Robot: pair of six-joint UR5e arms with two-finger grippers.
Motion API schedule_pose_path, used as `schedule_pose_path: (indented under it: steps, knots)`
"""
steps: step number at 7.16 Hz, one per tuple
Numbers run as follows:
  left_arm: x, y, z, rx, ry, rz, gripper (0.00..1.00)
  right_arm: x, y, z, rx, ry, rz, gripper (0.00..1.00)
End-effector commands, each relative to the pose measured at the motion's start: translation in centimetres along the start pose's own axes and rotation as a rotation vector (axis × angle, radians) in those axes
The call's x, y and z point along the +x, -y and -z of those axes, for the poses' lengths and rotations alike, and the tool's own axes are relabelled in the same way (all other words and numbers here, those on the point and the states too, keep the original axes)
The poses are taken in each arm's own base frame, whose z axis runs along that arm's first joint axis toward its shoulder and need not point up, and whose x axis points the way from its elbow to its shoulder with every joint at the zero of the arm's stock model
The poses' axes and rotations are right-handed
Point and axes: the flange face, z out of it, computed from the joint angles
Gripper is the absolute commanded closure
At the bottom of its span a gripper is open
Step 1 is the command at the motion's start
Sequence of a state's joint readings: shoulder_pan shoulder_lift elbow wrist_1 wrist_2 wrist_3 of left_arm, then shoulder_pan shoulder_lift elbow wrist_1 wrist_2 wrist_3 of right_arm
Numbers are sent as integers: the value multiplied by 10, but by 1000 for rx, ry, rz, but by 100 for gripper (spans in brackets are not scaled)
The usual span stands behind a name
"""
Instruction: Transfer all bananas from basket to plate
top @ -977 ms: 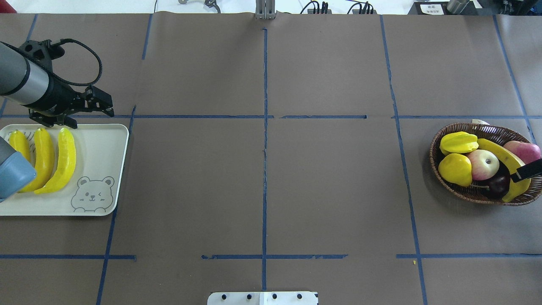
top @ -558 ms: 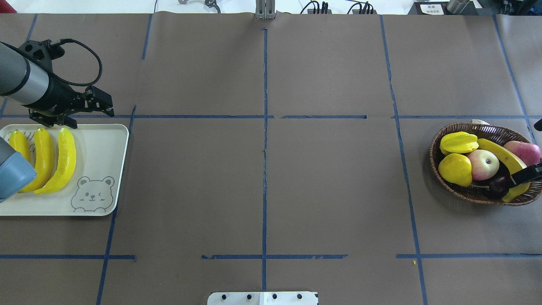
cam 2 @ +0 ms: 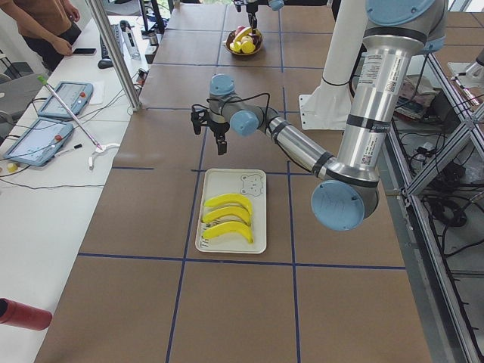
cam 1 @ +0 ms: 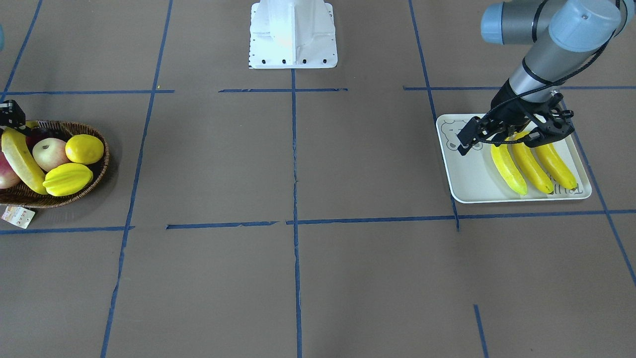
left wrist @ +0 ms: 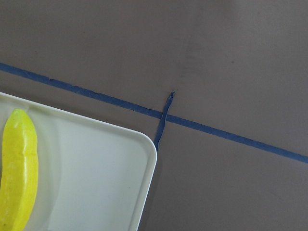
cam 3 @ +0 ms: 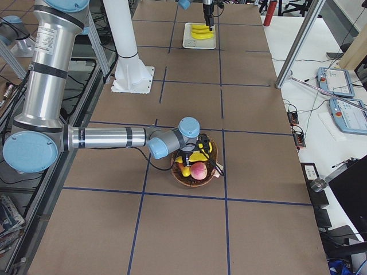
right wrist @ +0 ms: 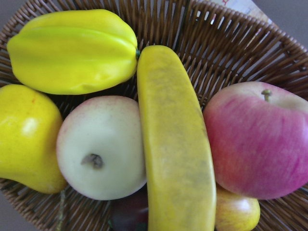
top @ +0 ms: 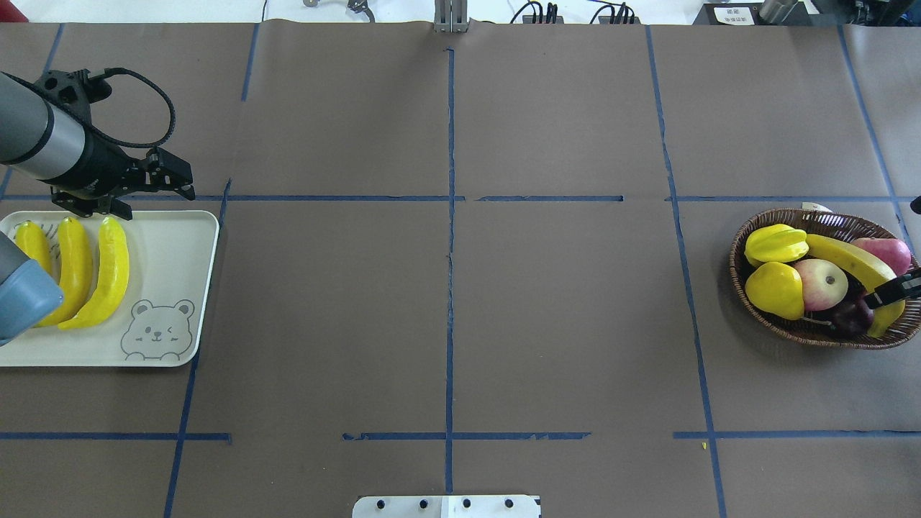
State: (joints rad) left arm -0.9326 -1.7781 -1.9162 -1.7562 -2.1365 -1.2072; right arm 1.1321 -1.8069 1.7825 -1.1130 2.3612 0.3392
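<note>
Three bananas (top: 108,273) lie side by side on the white bear plate (top: 173,244) at the table's left, and show in the front view (cam 1: 531,166). My left gripper (top: 152,202) hovers open and empty over the plate's far edge. One banana (top: 849,259) lies across the wicker basket (top: 735,266) at the right, among other fruit; it fills the right wrist view (right wrist: 175,144). My right gripper (cam 3: 200,152) hangs low over this basket. One of its fingers (top: 892,290) crosses the banana's near end, and the fingers look apart, holding nothing.
The basket also holds a starfruit (top: 777,243), a lemon (top: 773,288), a pale apple (top: 824,280), a red apple (top: 888,252) and a dark plum (top: 849,313). Blue tape lines divide the brown table. The robot's white base (cam 1: 292,35) stands at the table's near middle.
The right gripper's finger has shifted a little over the banana's near end, and the banana and fruit in the basket have moved slightly. The left gripper has hardly moved.
</note>
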Motion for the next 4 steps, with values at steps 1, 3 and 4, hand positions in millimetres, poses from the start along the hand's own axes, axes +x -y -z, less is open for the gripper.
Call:
schedule_pose_path:
  steps: [1, 3, 4]
  knots:
    - [1, -3, -6, -10, 5, -4, 0, 1, 1, 53, 110, 2, -16, 100]
    - [1, -1, -9, -11, 9, -2, 0, -4, 4, 112, 232, 8, -27, 100]
    - [8, -1, -5, -10, -3, -9, 0, -30, 17, 131, 261, 57, 12, 100]
